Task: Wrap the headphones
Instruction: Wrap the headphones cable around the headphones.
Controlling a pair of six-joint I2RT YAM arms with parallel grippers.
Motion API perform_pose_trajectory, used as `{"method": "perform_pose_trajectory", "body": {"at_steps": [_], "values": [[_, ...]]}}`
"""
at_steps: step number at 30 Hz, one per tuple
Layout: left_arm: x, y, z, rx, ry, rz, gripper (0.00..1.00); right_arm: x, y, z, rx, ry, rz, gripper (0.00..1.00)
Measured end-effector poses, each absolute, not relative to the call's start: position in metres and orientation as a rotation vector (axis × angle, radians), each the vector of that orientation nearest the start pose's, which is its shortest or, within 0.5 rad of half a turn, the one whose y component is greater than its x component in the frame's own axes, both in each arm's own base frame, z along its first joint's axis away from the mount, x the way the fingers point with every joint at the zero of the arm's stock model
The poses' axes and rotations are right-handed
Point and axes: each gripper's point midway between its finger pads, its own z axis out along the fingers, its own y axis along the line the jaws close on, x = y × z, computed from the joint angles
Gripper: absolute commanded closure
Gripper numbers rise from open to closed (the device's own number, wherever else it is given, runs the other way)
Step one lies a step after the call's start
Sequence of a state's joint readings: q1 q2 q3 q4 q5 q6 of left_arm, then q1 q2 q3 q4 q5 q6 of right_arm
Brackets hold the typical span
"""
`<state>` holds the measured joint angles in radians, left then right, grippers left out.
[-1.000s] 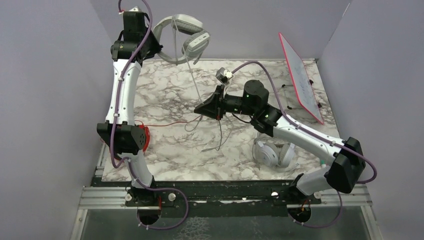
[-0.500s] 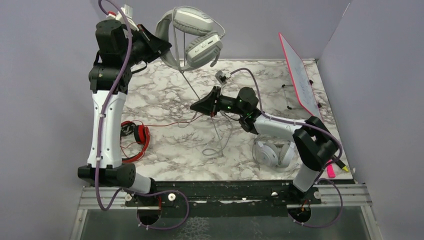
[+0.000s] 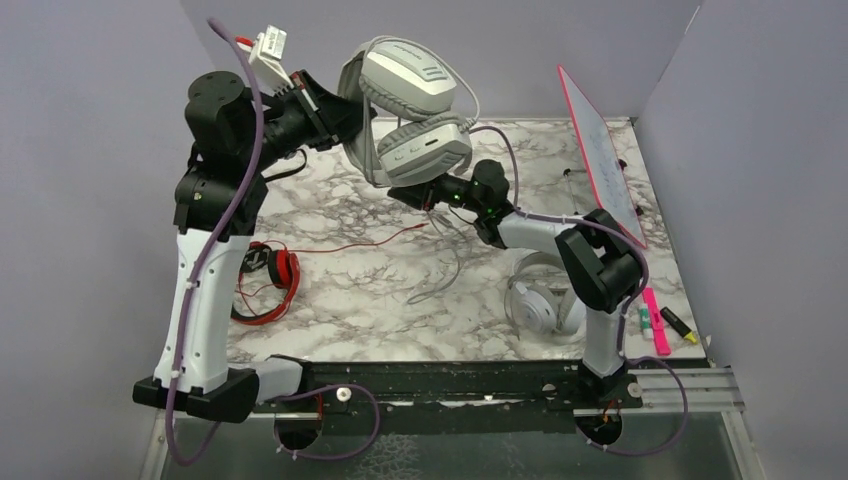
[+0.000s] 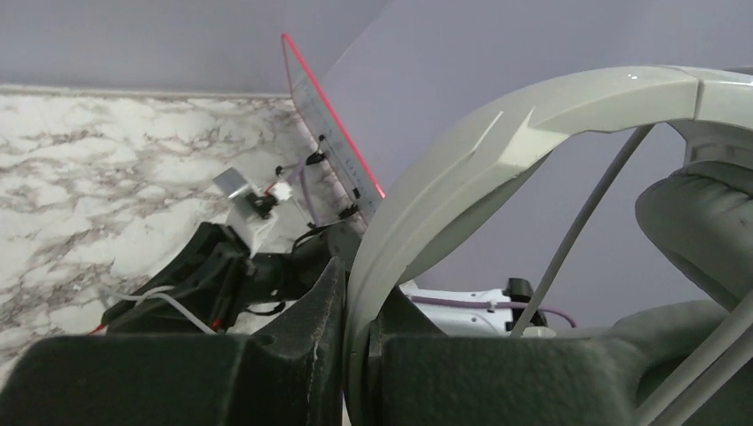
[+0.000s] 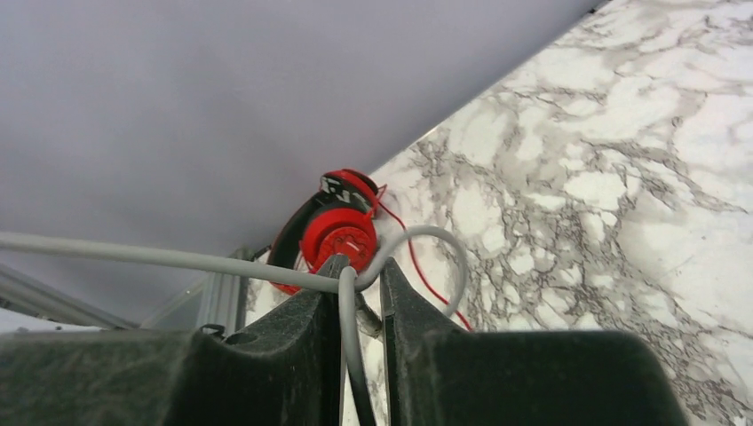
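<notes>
My left gripper (image 3: 345, 118) is raised at the back left, shut on the headband of the light grey headphones (image 3: 412, 108). The left wrist view shows both jaws clamped on that band (image 4: 533, 133). Its thin grey cable (image 3: 447, 262) hangs down and trails onto the marble table (image 3: 340, 190). My right gripper (image 3: 400, 192) sits just under the ear cups. Its jaws stand slightly apart, and the cable (image 5: 178, 259) runs loosely through the gap. White-silver headphones (image 3: 545, 302) lie at front right. Red-and-black headphones (image 3: 272, 272) lie at front left.
A red-edged whiteboard (image 3: 603, 150) leans against the right wall. Pink, green and yellow markers (image 3: 662, 325) lie at the table's front right corner. Grey walls (image 3: 740, 150) close in the back and both sides. The red cable (image 3: 350, 246) stretches across the table.
The left arm lifted the grey headphones higher and to the right. The right arm folded back, its gripper moved under the ear cups, and its jaws parted around the cable.
</notes>
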<state>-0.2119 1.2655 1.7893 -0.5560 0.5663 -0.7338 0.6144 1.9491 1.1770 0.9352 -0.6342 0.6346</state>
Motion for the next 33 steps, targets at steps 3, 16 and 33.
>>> {"method": "perform_pose_trajectory", "body": {"at_steps": [3, 16, 33], "values": [[0.278, -0.184, 0.526, 0.072, 1.658, -1.181, 1.00, 0.375, 0.413, 0.212, -0.553, 1.549, 1.421, 0.79], [0.259, -0.192, 0.560, 0.178, 1.572, -1.195, 1.00, 0.402, 0.416, 0.165, -0.554, 1.632, 1.332, 0.77], [0.253, -0.191, 0.569, 0.229, 1.547, -1.127, 1.00, 0.332, 0.365, 0.140, -0.851, 1.585, 1.557, 0.66]]}}
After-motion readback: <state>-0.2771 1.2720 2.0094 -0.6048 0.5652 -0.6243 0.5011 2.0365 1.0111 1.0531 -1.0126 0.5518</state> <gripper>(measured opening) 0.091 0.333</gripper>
